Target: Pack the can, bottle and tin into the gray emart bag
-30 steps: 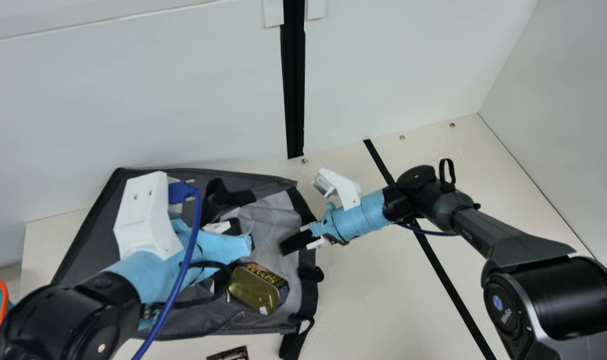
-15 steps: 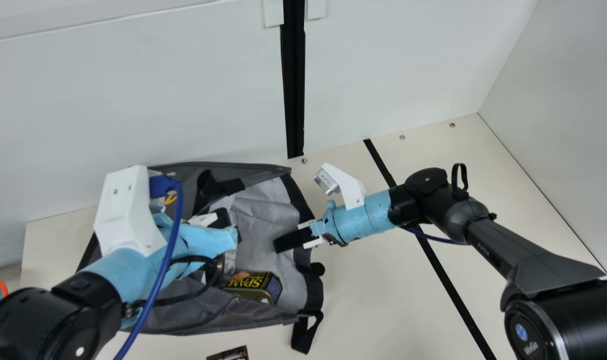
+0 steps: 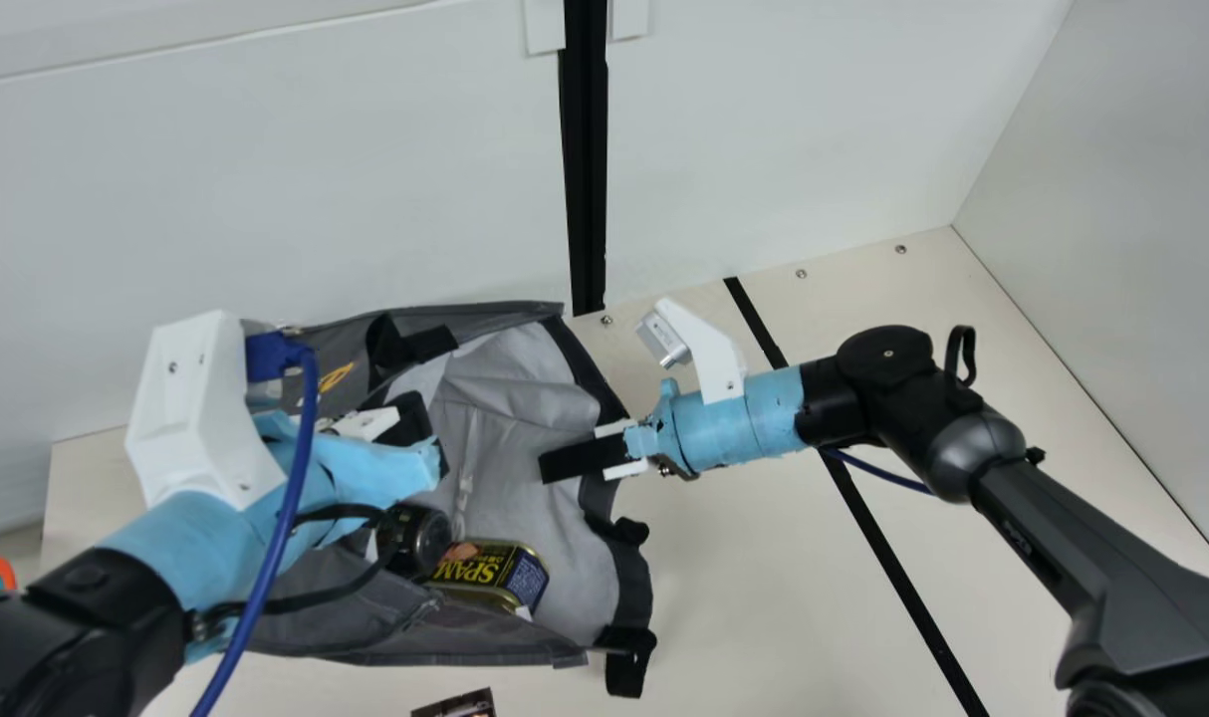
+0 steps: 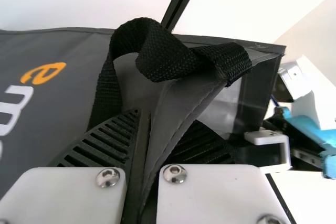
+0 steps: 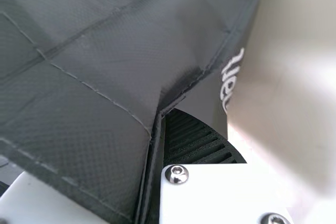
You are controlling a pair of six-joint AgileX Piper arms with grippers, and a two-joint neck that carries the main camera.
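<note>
gray emart bag (image 3: 515, 398) lies open on worktop (image 3: 764, 558); l. claw (image 3: 427, 435) clenched on a fold of bag fabric, r. claw (image 3: 553, 465) pinching bag fabric too. tin (image 3: 490, 573) inside bag, next to dark round-ended item (image 3: 415, 539), can or bottle, can't tell.

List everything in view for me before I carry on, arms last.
gray bag: 1, gray, black-trimmed, on the table
tin: 1, gold with dark label, inside the bag
can or bottle: 1, dark, beside the tin; which is unclear
basket-like container: 1, orange and teal, main view's left edge
printed item: 1, dark, main view's bottom edge
tape strip: 1, black, across the table
table: 1, cream
walls: 2, white, behind and right
post: 1, black, rear wall
left gripper, right gripper: 2, black-fingered, pinching bag fabric
</note>
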